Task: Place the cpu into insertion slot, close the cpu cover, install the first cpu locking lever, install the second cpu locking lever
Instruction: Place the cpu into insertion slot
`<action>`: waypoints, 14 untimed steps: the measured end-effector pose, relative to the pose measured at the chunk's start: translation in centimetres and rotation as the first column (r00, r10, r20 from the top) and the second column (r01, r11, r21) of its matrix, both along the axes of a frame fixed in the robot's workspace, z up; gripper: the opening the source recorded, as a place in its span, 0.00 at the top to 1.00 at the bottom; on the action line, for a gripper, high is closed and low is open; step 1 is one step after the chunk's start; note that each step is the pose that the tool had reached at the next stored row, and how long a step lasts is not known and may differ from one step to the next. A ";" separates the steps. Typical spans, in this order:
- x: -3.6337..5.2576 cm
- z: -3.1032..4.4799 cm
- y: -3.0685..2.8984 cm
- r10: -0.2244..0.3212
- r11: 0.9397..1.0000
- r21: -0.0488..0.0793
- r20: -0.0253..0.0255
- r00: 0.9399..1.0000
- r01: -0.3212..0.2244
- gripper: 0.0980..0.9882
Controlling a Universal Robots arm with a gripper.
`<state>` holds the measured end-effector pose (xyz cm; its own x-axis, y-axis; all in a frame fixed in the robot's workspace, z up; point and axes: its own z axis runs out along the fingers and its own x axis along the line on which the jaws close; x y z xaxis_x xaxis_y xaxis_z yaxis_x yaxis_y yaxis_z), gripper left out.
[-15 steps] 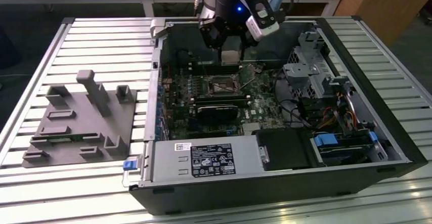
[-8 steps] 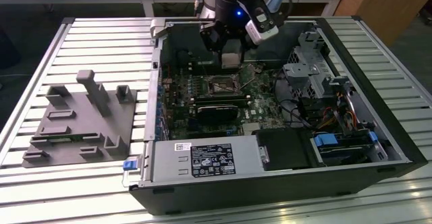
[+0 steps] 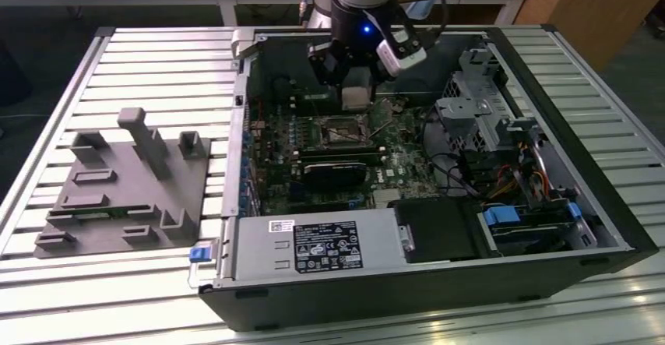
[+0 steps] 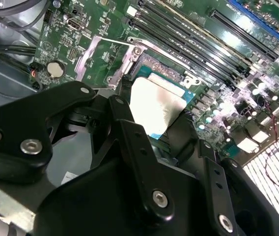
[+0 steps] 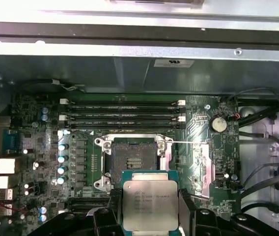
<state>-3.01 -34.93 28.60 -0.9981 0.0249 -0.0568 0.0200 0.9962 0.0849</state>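
My gripper (image 3: 356, 96) hangs inside the open computer case, shut on the cpu (image 3: 356, 93), a flat square chip with a silver-grey top. In the first wrist view the cpu (image 5: 149, 201) sits between my black fingers (image 5: 186, 206), just short of the insertion slot (image 5: 133, 158), whose dark centre lies bare. In the second wrist view the cpu (image 4: 156, 105) hovers tilted beside the insertion slot (image 4: 165, 69). The cpu cover (image 4: 102, 55), a thin silvery frame, stands swung open to one side of the slot. A thin wire locking lever (image 5: 191, 142) sticks out from the slot.
Long black memory slots (image 5: 122, 118) run beside the socket. A black graphics card (image 3: 335, 175), a labelled metal power supply (image 3: 311, 248) and a drive cage (image 3: 473, 119) with cables crowd the case. A grey fixture block (image 3: 124, 181) stands on the slatted table at the exterior view's left.
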 end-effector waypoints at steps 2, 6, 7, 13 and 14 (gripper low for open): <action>-0.01 -0.23 0.00 0.000 1.000 0.000 0.002 1.000 0.000 0.50; -0.04 -0.49 0.00 -0.021 1.000 0.000 0.002 1.000 0.021 0.50; -0.04 -0.55 0.00 -0.037 0.999 0.000 0.002 0.999 0.037 0.50; -0.04 -0.93 0.00 -0.145 0.989 0.000 0.002 0.989 0.145 0.50; -0.04 -1.00 0.00 -0.163 0.987 0.000 0.002 0.987 0.163 0.50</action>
<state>-3.05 -34.93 27.60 -0.9805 0.1874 -0.0592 0.1821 0.9796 0.0849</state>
